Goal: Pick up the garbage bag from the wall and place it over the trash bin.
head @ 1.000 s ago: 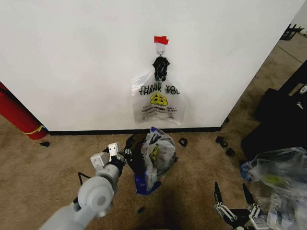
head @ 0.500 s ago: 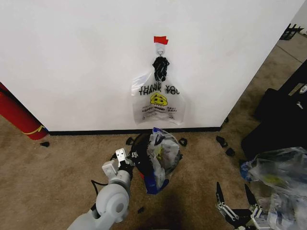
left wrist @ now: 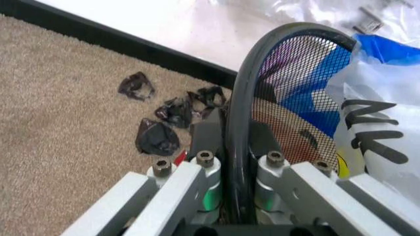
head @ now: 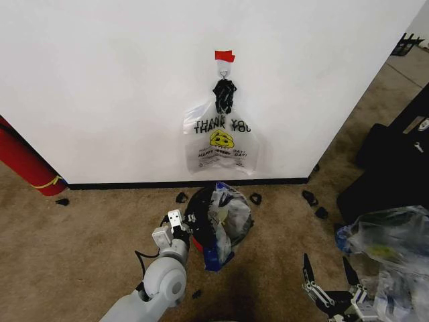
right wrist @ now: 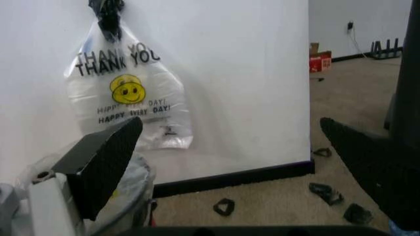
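Observation:
The garbage bag (head: 228, 211), translucent with black print and blue strips, lies bunched over and around the small black mesh trash bin (head: 200, 221) on the carpet below the wall (head: 100, 80). In the left wrist view the bag (left wrist: 387, 123) shows through and beside the bin's mesh, next to the black rim (left wrist: 246, 98). My left gripper (head: 181, 225) (left wrist: 233, 135) is shut on that rim, one finger on each side. My right gripper (head: 325, 263) (right wrist: 229, 123) hangs open low at the right, apart from the bin.
A similar smiley bag (head: 220, 144) (right wrist: 128, 98) hangs from the hook (head: 224, 67) under red tape (head: 224, 56). A long red cylinder (head: 23, 164) leans at the left. Black scraps (head: 312, 198) dot the carpet. A clear plastic bundle (head: 389, 248) and dark cases (head: 395, 168) crowd the right.
My left arm has swung to the right and a little down, taking the bin and bag along. The right gripper has barely moved.

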### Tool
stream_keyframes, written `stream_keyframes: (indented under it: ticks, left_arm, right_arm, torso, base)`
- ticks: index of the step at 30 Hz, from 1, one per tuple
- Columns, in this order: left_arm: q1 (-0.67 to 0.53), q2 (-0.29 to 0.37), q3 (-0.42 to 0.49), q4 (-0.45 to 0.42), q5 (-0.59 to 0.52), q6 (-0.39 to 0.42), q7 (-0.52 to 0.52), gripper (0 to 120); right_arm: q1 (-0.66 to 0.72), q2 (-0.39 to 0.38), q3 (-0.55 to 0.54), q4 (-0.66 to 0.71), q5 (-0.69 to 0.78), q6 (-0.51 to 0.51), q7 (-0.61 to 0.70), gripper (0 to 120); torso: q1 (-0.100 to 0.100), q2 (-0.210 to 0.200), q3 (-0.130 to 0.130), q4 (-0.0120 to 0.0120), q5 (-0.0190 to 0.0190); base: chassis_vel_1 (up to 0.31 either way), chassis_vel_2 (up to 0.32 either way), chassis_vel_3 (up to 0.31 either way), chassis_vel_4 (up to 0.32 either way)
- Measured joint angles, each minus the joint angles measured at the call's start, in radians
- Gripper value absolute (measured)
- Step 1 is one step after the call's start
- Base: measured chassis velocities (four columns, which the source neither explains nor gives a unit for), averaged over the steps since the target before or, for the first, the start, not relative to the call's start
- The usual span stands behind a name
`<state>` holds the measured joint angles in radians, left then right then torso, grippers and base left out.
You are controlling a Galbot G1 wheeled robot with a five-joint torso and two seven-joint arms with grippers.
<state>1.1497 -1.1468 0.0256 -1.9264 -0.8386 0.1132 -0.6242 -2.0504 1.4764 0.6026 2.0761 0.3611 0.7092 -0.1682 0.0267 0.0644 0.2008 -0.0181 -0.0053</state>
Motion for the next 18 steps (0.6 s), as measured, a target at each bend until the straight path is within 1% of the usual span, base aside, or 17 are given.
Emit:
stream_keyframes:
  ticks: [9,10,11,12,13,16,18]
  left_arm:
    - [0.003,-0.006,-0.004,0.018,-0.014,0.005,-0.006,3]
    - [0.003,-0.006,-0.005,0.015,-0.021,0.013,-0.006,4]
    - [0.002,-0.006,-0.006,0.011,-0.031,0.023,-0.006,10]
    - [0.002,-0.006,-0.006,0.011,-0.031,0.023,-0.006,10]
    - [0.000,-0.006,-0.007,0.009,-0.037,0.030,-0.007,12]
    - [-0.007,-0.004,-0.013,0.004,-0.050,0.045,-0.008,24]
    - [-0.008,0.007,-0.020,-0.010,-0.054,0.050,-0.005,34]
  right_arm:
    - [0.014,-0.003,-0.001,-0.008,0.002,-0.008,0.002,100]
    - [0.015,-0.004,-0.001,-0.008,0.003,-0.010,0.002,100]
    - [0.017,-0.004,0.000,-0.009,0.005,-0.012,0.002,100]
    - [0.017,-0.004,0.000,-0.009,0.005,-0.012,0.002,100]
    - [0.019,-0.005,0.000,-0.010,0.006,-0.013,0.002,100]
    - [0.023,-0.004,-0.003,-0.017,0.007,-0.014,0.003,100]
    - [0.024,-0.005,-0.005,-0.020,0.007,-0.013,0.003,100]
  torso:
    - [0.000,0.000,0.000,0.0001,0.0001]
    - [0.000,0.000,0.000,0.0002,0.0001]
    - [0.000,0.000,0.000,0.0002,0.0001]
    - [0.000,0.000,0.000,0.0002,0.0001]
    - [0.000,0.000,0.000,0.0001,0.0000]
    - [0.000,0.000,0.000,-0.0001,-0.0002]
    - [0.000,0.000,0.000,-0.0002,-0.0002]
  base:
    - [0.000,0.000,0.000,0.000]
    - [0.000,0.000,0.000,0.000]
    - [0.000,0.000,0.000,0.000]
    - [0.000,0.000,0.000,0.000]
    - [0.000,0.000,0.000,0.000]
    - [0.000,0.000,0.000,0.000]
    - [0.000,0.000,0.000,0.000]
